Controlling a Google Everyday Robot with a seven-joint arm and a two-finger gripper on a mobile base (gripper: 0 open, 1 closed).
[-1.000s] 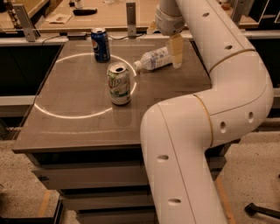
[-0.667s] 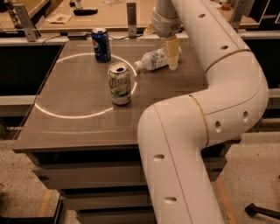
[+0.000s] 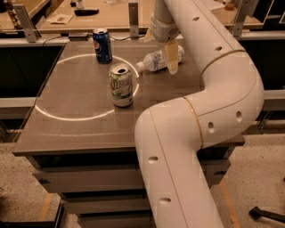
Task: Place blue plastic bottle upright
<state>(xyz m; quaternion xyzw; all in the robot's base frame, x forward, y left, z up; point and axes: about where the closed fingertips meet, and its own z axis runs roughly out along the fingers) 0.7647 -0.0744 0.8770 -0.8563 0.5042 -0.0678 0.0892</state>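
Where the view is nearest, a speckled floor point(image 3: 22, 196) runs under the table point(image 3: 75, 129), and the arm point(image 3: 178, 147) fills the 5 o'clock corner: smooth white rounded shell, small round holes, a thin gold seam at the elbow joint.

Table: rectangular, matte grey-brown top with a faint grain, stacked drawer-like fronts below. A thin pale ring point(image 3: 67, 118) is traced on the top as a wide circle.

Green can point(image 3: 121, 84): metal cylinder, green and white print, upright, top opened. It stands on the ring's 3 o'clock side, near the table's middle.

Bottle point(image 3: 153, 61): clear, slim, ribbed plastic, white cap, pale label. It lies on its side on the tabletop at 1 o'clock from the green can, apart from it. The cap points to 8 o'clock; the body runs up toward 2 o'clock.

Gripper point(image 3: 170, 62): translucent amber, tapered, hanging straight down from the white wrist. It sits at the bottle's mid-body and covers part of it. Contact with the bottle cannot be made out, and the gripper stands wide open.

Blue can point(image 3: 102, 45): metal, upright, at 11 o'clock from the green can, on the ring's far arc.

Beyond the table's back edge is a light wooden bench point(image 3: 111, 18) with a flat metal post point(image 3: 133, 13).
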